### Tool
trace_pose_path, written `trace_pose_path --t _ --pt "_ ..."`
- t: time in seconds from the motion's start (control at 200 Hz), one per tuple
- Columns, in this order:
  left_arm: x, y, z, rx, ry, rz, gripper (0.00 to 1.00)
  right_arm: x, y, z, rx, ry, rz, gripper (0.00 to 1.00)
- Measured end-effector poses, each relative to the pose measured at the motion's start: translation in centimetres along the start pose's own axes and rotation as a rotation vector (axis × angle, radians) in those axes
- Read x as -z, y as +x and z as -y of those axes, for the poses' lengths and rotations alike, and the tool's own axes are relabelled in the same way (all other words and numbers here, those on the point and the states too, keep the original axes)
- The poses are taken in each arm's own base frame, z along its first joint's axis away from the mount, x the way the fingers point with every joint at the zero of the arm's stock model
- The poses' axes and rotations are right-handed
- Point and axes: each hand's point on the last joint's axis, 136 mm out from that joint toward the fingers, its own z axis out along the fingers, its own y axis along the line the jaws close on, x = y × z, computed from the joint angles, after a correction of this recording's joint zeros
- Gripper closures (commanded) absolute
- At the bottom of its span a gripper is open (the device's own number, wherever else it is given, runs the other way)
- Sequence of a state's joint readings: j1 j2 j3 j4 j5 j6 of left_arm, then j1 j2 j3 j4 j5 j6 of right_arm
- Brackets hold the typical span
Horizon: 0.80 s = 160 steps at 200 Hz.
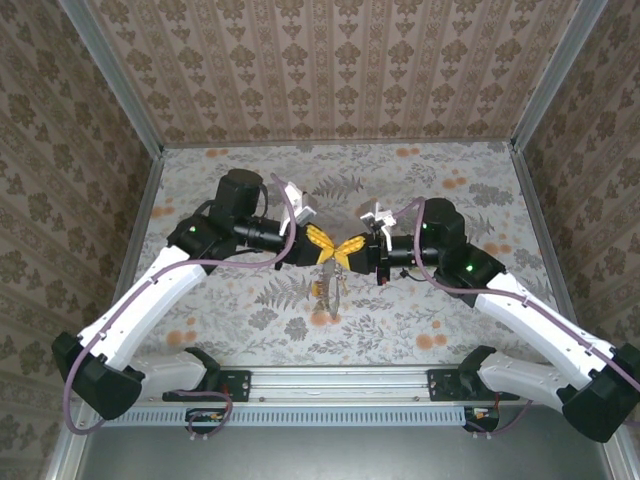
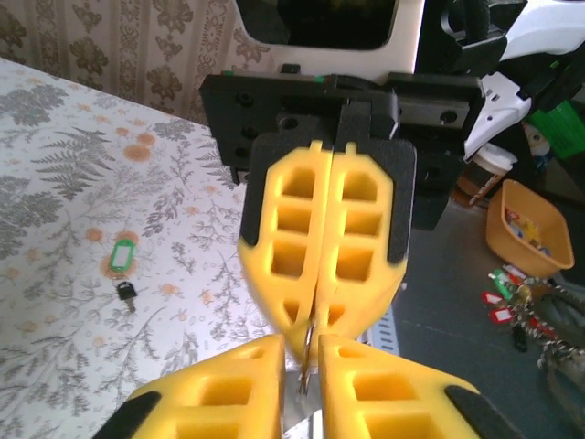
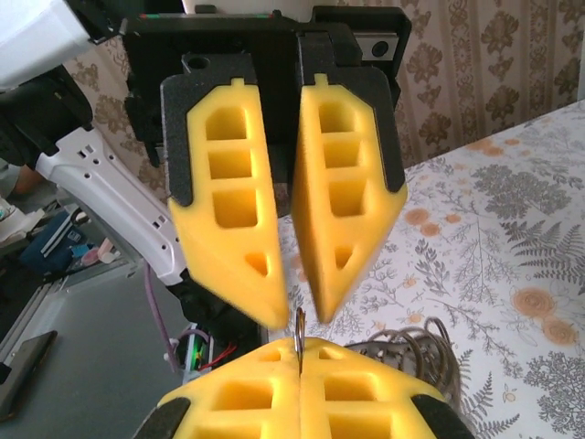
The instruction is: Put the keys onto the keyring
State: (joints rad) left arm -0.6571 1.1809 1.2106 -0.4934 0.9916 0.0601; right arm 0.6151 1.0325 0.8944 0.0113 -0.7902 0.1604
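The two grippers meet tip to tip above the middle of the table. My right gripper (image 3: 300, 355) is shut on the thin metal edge of the keyring (image 3: 299, 327), which stands up out of its closed pads. My left gripper (image 2: 302, 355) faces it with its jaws a little apart; the keyring wire (image 2: 306, 358) passes through the gap, and I see no contact with either pad. From above, the left gripper (image 1: 320, 243) and the right gripper (image 1: 350, 250) touch noses, with the keyring's loops and trinkets (image 1: 326, 290) hanging below. A green tag (image 2: 122, 255) lies on the table with a small dark key (image 2: 126, 293).
Coiled wire loops (image 3: 416, 352) hang beside the right fingers. Off the table stand an orange bin (image 2: 533, 233) and a pile of red-tagged keys (image 2: 512, 306). Patterned walls enclose the table (image 1: 420, 320) on three sides.
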Motion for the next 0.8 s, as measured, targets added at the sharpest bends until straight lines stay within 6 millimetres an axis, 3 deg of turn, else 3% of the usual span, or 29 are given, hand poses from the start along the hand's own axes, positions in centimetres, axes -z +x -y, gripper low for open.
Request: trace_pose_path --t 0.17,0.33,0.57,0.72,0.8 --pt "1.4 -0.7 -0.1 0.001 -0.031 0.063 0.72 0.9 0.4 0.6 -0.024 0.059 0.104 1.00" --pt "1.5 -1.5 -0.1 0.001 -0.004 0.098 0.67 1.7 1.6 1.8 -0.070 0.120 0.195 1.00" --pt "0.7 -2.3 0.2 -0.014 0.043 0.117 0.53 2.4 -2.1 0.6 -0.028 0.085 0.348 1.00" --pt "0.2 -2.6 0.1 -0.030 0.063 0.124 0.53 2.0 -2.7 0.0 -0.028 0.048 0.375 1.00" --pt "0.0 -2.8 -0.1 -0.036 0.065 0.130 0.58 1.7 -2.7 -0.2 -0.032 0.037 0.375 1.00"
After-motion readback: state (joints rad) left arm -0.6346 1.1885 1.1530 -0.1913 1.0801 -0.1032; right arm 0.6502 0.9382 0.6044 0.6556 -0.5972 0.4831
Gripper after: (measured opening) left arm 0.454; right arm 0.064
